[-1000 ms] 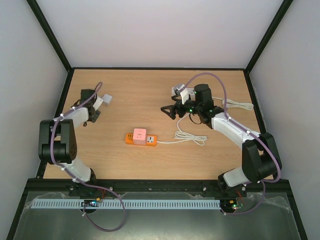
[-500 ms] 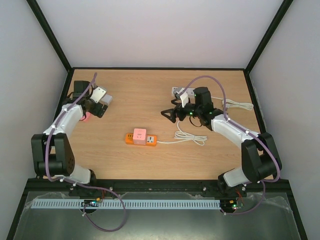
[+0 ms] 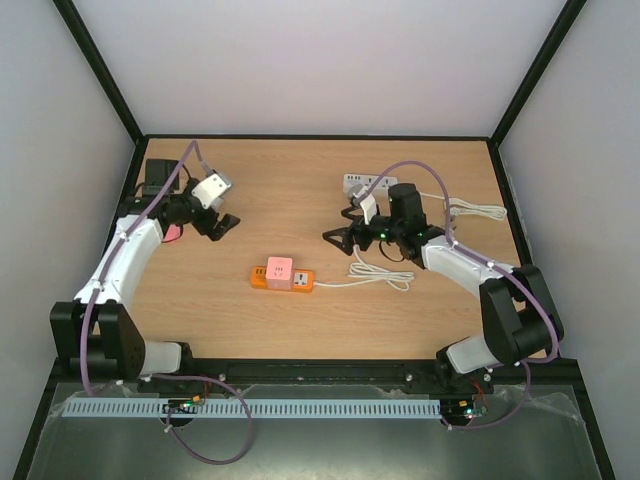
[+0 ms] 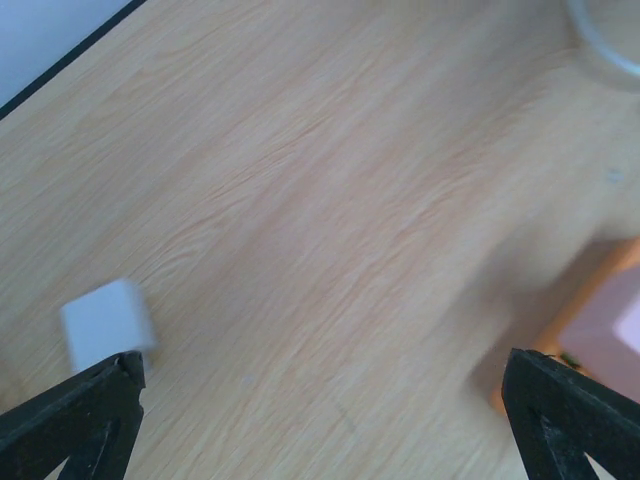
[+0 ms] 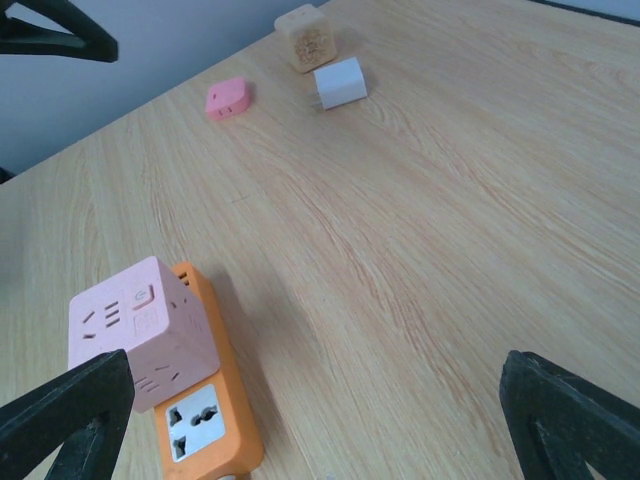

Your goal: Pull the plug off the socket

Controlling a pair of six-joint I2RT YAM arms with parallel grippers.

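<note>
An orange power strip [image 3: 297, 282] lies mid-table with a pink cube plug [image 3: 278, 268] seated in its left end. Both show in the right wrist view, the strip [image 5: 205, 425] and the plug [image 5: 140, 330], at lower left. My right gripper [image 3: 338, 235] is open and empty, hovering right of and beyond the strip; in its wrist view [image 5: 320, 430] the strip's near end and part of the plug show between its fingers, beside the left one. My left gripper [image 3: 222, 228] is open and empty, left of and beyond the strip. In its wrist view [image 4: 320, 440] the strip's edge [image 4: 600, 330] is at far right.
A white power strip [image 3: 365, 183] lies at the back, and white cable [image 3: 382, 277] coils right of the orange strip. A white charger [image 5: 340, 83], a small pink block [image 5: 228, 98] and a tan cube [image 5: 307, 37] sit at far left.
My left arm has reached a little farther in toward the middle. My right gripper has come a little nearer and lower toward the strip.
</note>
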